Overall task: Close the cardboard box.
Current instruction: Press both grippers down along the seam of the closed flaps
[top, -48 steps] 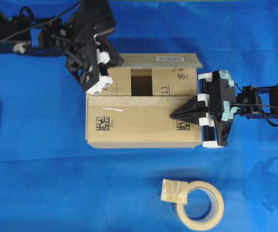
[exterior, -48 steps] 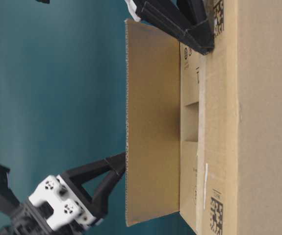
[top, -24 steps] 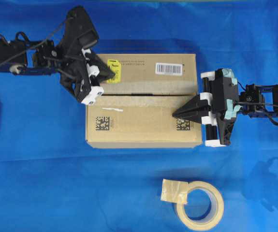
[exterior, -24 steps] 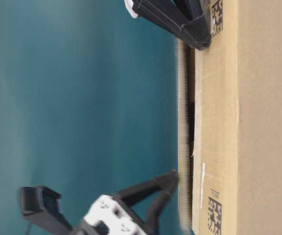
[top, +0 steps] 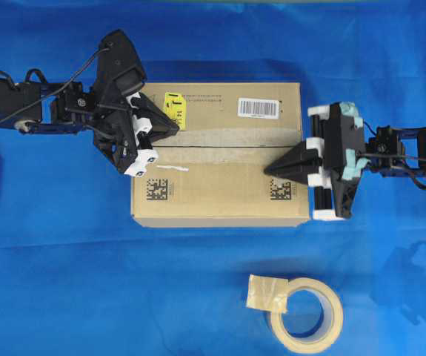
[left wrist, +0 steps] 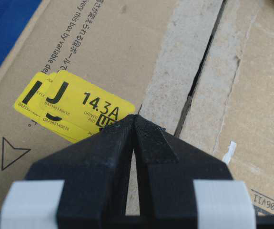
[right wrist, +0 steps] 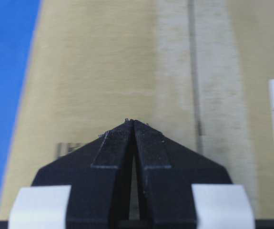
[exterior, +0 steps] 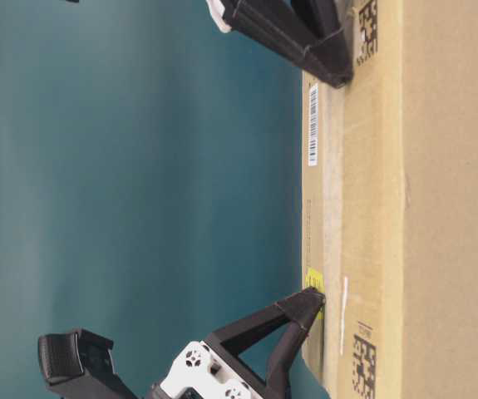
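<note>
- Far flap down flat now; a second ago it stood upright with the box [top: 220, 167] open, half a second ago it was nearly shut with a gap at the seam.
- Left gripper [top: 170, 126] has followed the flap down; tip rests on the yellow sticker [left wrist: 75, 107] just beside the seam. Fingers pinched together, holding nothing.
- Right gripper [top: 270, 170] barely shifted, tip on the near flap by the box's right edge. Fingers also closed tight, empty.
- Box sits mid-desk, long side left to right; both top flaps meet along the old tape strip [left wrist: 182, 67], thin dark crack left.
- Judgement: closing looks essentially done; maybe a last press along the seam.
- Tape roll [top: 305, 311] near the front edge, well apart from the box.
</note>
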Robot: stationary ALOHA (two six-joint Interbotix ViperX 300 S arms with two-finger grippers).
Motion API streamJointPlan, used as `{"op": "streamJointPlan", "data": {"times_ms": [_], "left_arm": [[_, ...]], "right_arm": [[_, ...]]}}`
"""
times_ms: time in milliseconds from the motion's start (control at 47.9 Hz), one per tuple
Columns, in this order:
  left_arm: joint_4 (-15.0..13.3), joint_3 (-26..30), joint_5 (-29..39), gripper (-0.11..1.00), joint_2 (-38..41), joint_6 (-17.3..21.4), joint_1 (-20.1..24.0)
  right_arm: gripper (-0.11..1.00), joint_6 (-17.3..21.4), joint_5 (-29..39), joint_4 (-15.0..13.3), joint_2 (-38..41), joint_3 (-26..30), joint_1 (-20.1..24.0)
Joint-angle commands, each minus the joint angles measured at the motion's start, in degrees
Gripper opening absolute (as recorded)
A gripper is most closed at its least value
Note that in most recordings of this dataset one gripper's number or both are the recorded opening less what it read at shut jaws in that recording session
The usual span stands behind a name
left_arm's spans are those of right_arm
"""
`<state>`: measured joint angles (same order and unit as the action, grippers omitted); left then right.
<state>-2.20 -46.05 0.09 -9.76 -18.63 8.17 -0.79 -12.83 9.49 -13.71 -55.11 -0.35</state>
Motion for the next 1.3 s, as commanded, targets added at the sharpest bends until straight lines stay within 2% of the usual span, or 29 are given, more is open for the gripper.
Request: {"op": "streamJointPlan", "data": {"times_ms": [0,251,627,794,940,1087,1275], "left_arm": [[-0.1,-0.1,-1.6,0.00,-1.1,0.0,-0.5],[-0.1,-1.4,-4.8,0.00,-1.7,0.4,-1.0],[0.0,-4.2,-12.0,0.00,-3.8,1.6,-1.1],[0.1,-6.8,-18.9,0.00,-6.0,3.3,-1.1],[0.2,-8.9,-23.8,0.00,-7.5,5.7,-3.4],[0.2,-10.5,-26.1,0.00,-7.1,9.5,-6.2],[0.1,-11.8,-28.2,0.00,-4.6,10.9,-6.0]], "right_arm": [[0.00,0.0,-1.8,-0.1,-1.0,0.4,-1.8],[0.00,0.0,-3.0,-0.1,-0.3,0.4,-5.1],[0.00,0.3,-2.7,0.2,1.4,0.7,-5.1],[0.00,0.4,-3.0,0.2,2.6,0.8,-4.9],[0.00,0.4,-3.0,0.3,2.7,0.6,-4.9],[0.00,0.4,-3.0,0.3,2.7,0.7,-4.9],[0.00,0.4,-3.0,0.3,2.7,0.8,-4.9]]}}
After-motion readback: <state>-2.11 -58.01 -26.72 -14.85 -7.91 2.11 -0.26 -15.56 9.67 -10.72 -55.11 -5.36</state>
